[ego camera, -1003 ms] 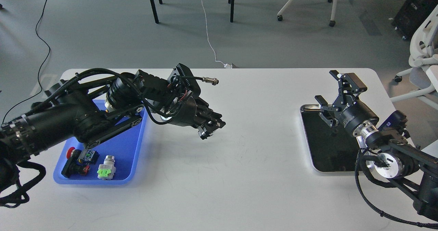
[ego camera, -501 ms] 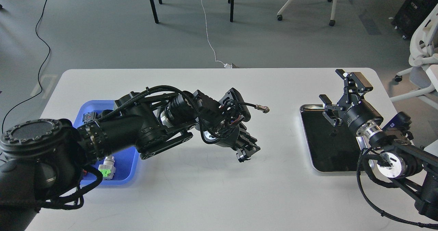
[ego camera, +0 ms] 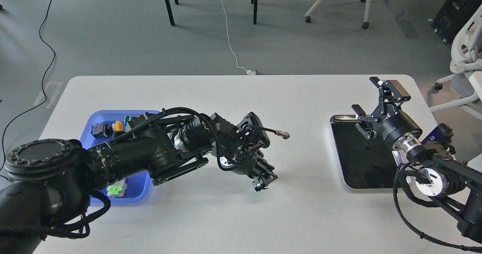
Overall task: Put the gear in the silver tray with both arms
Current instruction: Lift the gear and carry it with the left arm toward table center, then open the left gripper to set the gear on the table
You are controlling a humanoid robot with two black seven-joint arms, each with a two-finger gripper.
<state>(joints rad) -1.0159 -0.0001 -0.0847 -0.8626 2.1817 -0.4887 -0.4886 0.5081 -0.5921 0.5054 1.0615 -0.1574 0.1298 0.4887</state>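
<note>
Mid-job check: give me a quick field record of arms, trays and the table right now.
left gripper: low over the table's middle, fingers close together, held item not discernible
right gripper: open, above the far edge of the silver tray
silver tray: table's right side; one small dark speck, identity unclear
blue tray: left side, holds colored parts, partly hidden by the left arm
table: white

The left arm (ego camera: 143, 156) hides much of the blue tray (ego camera: 137, 182) and its parts.
</note>
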